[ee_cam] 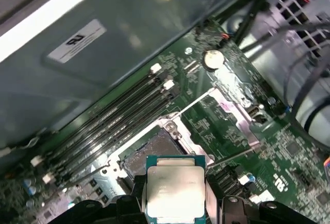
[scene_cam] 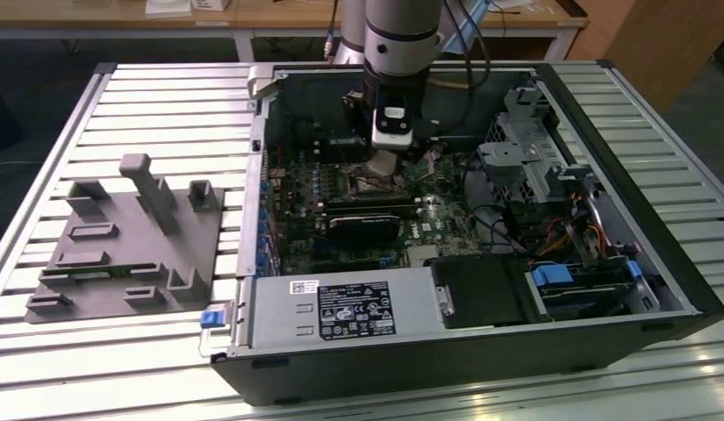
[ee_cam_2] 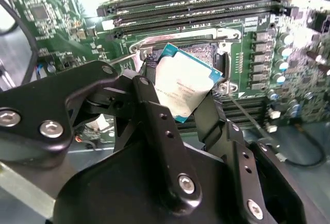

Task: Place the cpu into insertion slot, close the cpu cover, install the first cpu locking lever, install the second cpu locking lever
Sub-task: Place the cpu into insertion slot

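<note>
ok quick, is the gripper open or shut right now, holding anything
Gripper: shut on the chip, held over the socket on the board.

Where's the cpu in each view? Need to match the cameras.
Second wrist view: cpu tilted, clamped between the black jaws, partly over the socket.
First wrist view: cpu between the jaws, in front of the socket.
Exterior view: too small to make out; look under the arm, inside the case.
Shared landmark: the open socket.
</note>
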{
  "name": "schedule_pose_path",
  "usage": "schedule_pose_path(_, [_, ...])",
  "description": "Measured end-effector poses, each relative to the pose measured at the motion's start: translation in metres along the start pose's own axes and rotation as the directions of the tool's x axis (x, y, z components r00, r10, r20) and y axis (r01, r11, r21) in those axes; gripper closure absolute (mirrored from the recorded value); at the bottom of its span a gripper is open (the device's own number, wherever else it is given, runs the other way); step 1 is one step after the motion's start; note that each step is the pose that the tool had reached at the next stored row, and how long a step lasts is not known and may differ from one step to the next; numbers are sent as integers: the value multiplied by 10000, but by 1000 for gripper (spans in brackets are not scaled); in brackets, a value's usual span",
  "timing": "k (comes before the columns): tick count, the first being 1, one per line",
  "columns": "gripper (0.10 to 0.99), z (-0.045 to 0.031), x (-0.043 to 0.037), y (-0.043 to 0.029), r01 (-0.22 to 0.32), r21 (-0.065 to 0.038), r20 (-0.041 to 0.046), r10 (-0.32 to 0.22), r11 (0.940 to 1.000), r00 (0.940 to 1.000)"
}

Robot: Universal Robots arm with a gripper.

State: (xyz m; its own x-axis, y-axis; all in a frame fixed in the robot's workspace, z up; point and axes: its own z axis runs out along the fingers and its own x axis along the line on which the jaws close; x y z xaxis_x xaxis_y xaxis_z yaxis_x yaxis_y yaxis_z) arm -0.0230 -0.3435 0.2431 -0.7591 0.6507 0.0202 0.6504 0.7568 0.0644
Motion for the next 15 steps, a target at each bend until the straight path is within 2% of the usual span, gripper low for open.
schedule_pose_path(4, [549,5,0,0,-634,-15,41,634,9980,9980])
schedule_pose_path(8, [549,10,0,-1,-1254,-31,79,1254,9921,9921])
schedule_pose_path(12, [549,15,0,-1,-1862,-49,117,1862,9825,9824])
schedule_pose_path(15, [549,19,0,-1,-2337,-65,145,2338,9723,9722])
